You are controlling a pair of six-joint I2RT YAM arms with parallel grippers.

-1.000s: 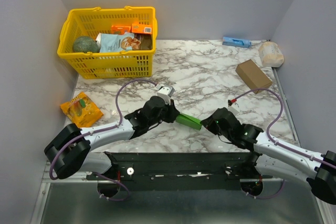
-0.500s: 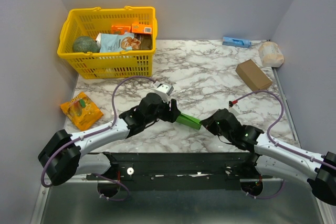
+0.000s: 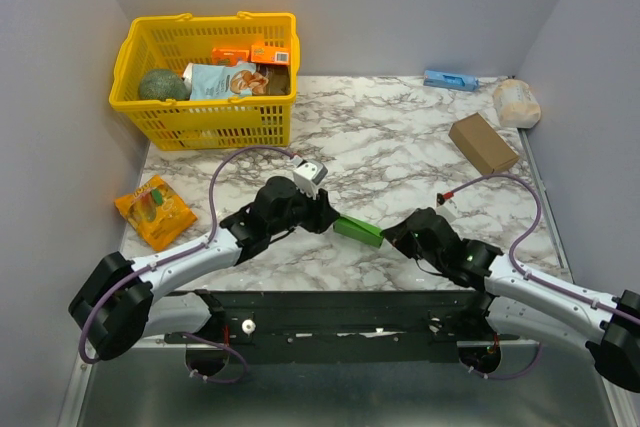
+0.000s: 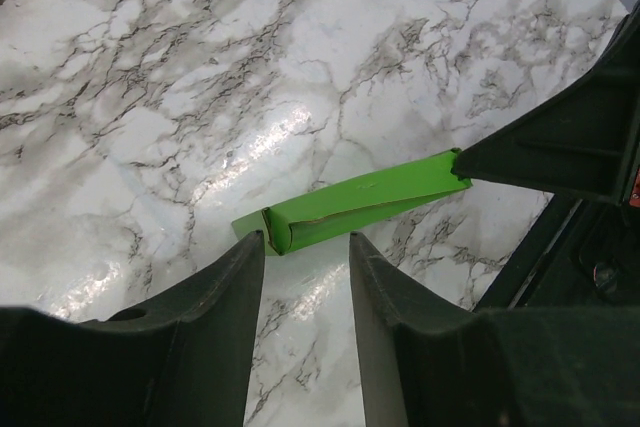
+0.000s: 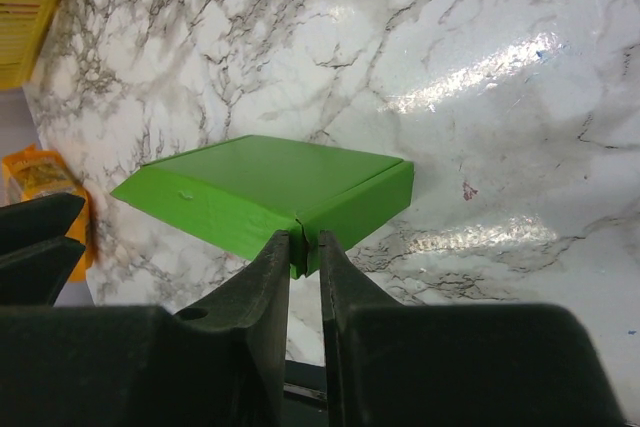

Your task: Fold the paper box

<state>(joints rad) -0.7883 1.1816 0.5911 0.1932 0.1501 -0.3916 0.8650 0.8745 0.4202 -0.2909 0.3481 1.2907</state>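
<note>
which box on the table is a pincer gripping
The green paper box, clamped at one end by the right pincer; the brown cardboard box and blue box lie free, far right.

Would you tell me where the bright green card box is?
Top view: the bright green card box is front-centre between the left hand and the right hand pinching its end.

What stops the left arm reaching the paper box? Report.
Probably nothing, so yes: the left gripper stands open just before the free end of the paper box; the right gripper pinches the other end.
</note>
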